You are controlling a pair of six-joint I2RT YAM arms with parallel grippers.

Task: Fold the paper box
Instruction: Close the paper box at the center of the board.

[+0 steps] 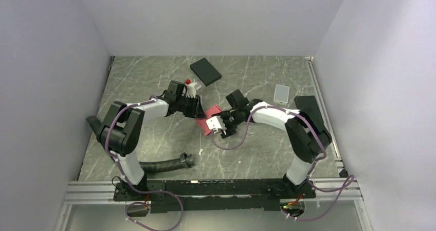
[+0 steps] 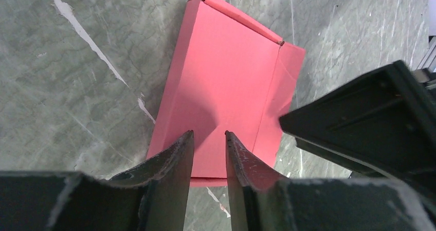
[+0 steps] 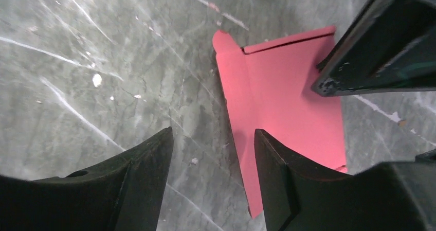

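Note:
The paper box (image 1: 207, 117) is a flat pinkish-red cardboard sheet with creased side flaps, lying on the marble table between the two arms. In the left wrist view the paper box (image 2: 226, 82) fills the middle. My left gripper (image 2: 209, 134) hangs over its near edge, with a narrow gap between the fingers and nothing in it. My right gripper (image 3: 213, 130) is partly open and straddles the long edge of the paper box (image 3: 288, 102), one finger over the table and one over the sheet. From above, the left gripper (image 1: 198, 107) and right gripper (image 1: 222, 125) stand at opposite ends of the box.
A black flat box (image 1: 205, 71) lies at the back. A tiny red-and-white carton (image 1: 191, 88) stands just behind the left gripper. A white flat object (image 1: 281, 93) lies at the right. A black corrugated hose (image 1: 164, 164) lies near the left arm's base.

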